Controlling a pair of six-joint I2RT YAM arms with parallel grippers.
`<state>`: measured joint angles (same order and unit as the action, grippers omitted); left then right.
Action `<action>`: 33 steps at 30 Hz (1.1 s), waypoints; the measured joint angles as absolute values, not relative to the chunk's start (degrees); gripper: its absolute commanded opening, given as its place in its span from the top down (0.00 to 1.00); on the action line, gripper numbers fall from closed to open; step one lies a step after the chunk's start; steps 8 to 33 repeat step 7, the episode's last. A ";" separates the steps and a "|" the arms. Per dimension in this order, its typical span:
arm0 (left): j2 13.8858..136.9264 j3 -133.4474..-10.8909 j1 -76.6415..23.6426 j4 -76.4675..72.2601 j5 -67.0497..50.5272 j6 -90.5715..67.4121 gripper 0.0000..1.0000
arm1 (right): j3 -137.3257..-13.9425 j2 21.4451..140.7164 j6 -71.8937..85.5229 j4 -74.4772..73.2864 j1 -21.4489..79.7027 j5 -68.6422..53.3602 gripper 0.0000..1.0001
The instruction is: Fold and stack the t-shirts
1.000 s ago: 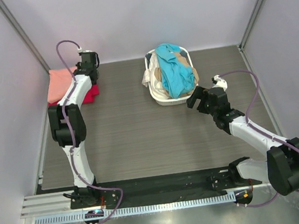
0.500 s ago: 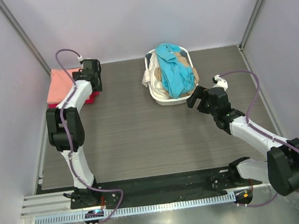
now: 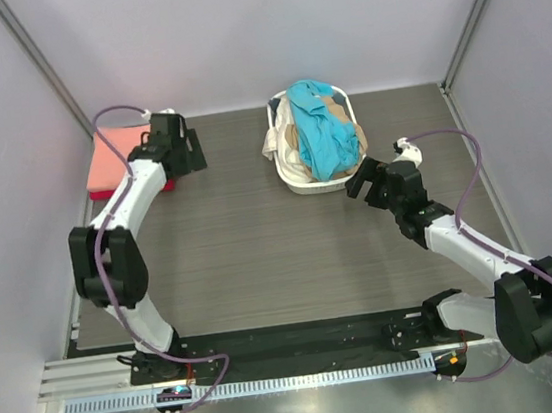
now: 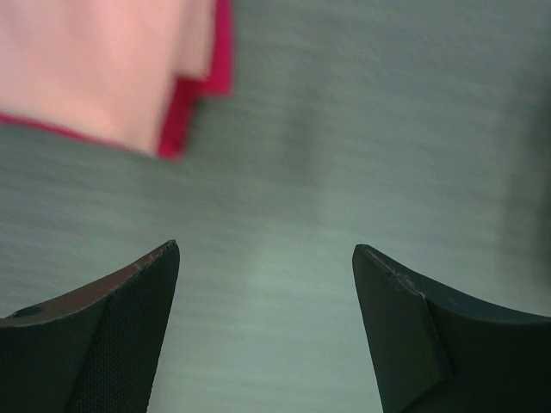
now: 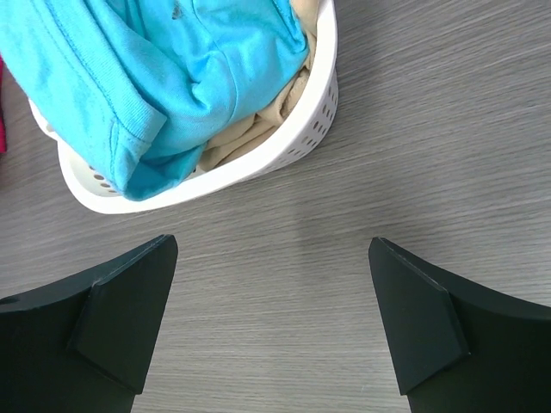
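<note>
Change: the left gripper point(image 3: 184, 149) has let go of the stack and swung off it to the right – a second ago it sat pressed on the cloth at the far-left corner.
Left jaws: apart and empty, bare table point(image 3: 262, 259) under them in the wrist view.
Stack: pink shirt point(image 3: 113, 154) lies folded on top of the red shirt point(image 3: 105, 193), far left against the wall; the red shows only as an edge under the pink.
Meaning: that placing looks finished – two shirts stacked, at least three to go, by my reading.
Basket point(image 3: 316, 185): far centre, holding the teal shirt point(image 3: 323, 130) draped over the beige and white ones, all unfolded.
Left arm pose: reached far and left, elbow bent outward, wrist just right of the stack.
Right arm pose: unmoved, forearm stretched toward the basket's near-right rim, right gripper point(image 3: 362, 182) close to it but not touching.
Right jaws: wide apart, nothing between them.
Next, likely: fetch the teal shirt.
</note>
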<state>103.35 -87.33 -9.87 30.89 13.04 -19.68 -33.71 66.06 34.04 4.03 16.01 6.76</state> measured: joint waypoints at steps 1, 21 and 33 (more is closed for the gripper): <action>100.53 -84.55 -11.20 31.53 11.51 -20.78 0.16 | -33.50 65.58 34.04 4.14 16.01 6.87 0.01; 82.78 -74.19 -16.73 34.24 1.65 -23.64 0.12 | -31.22 61.43 34.09 4.71 16.01 7.01 0.00; 82.78 -74.19 -16.73 34.24 1.65 -23.64 0.12 | -31.22 61.43 34.09 4.71 16.01 7.01 0.00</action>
